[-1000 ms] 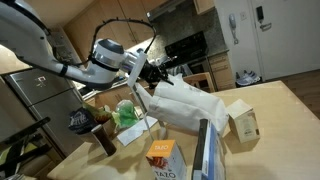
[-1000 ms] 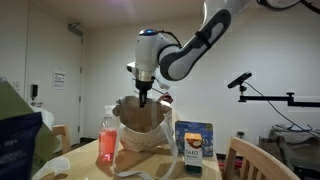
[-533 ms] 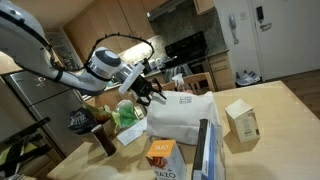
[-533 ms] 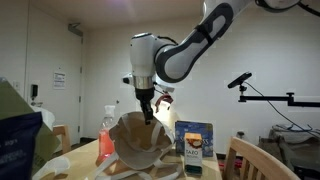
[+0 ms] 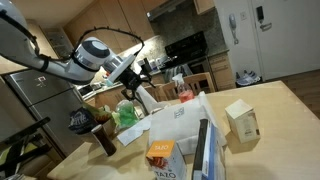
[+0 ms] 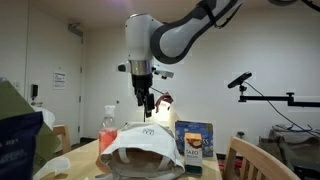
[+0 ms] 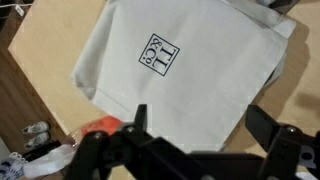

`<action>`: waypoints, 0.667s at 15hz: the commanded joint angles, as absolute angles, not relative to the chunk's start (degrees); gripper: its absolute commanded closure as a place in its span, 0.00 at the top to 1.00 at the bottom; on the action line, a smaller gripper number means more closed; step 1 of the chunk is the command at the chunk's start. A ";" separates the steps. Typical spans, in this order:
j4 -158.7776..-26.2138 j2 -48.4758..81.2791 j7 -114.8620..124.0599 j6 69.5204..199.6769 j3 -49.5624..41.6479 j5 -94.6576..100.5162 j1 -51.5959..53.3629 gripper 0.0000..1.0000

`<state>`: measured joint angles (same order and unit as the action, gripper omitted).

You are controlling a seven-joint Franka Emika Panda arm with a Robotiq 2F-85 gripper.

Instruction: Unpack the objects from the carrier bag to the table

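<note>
Above the bag [image 6: 140, 150] my gripper [image 6: 147, 103] now hangs clear, and that is the change. A second ago it was pinched on the top of the bag, which stood tall under it. Half a second ago the bag was tipping over. Now the gripper has let go and moved sideways, and the bag has slumped onto the counter [image 5: 285, 105].

From the wrist, the bag [image 7: 190, 60] lies logo-side up directly below the gripper [image 7: 200, 118]. The jaws are spread wide with nothing between them. In an exterior view the gripper [image 5: 142, 76] sits above the end of the bag [image 5: 180, 122] nearer the arm.

Around the bag several items are on the counter. A blue box [image 6: 195, 140] stands upright just beside it, and a bottle [image 6: 108, 132] with a white cap stands at the opposite side. An orange carton [image 5: 160, 155] is near the bag's edge, and a cardboard box [image 5: 241, 120] is set well apart from it.

I read this as a release after a lift or shake, not a pick. The bag still looks slightly domed, so something may remain inside, though I can see only part of its inside. If so, I would need to get to the mouth of the bag before reaching in. With the cloth lying collapsed, that opening shows in only one exterior view.
</note>
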<state>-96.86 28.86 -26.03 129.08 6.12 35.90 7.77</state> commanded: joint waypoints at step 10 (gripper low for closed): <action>-95.67 29.19 -34.81 141.75 7.79 7.85 -5.35 0.18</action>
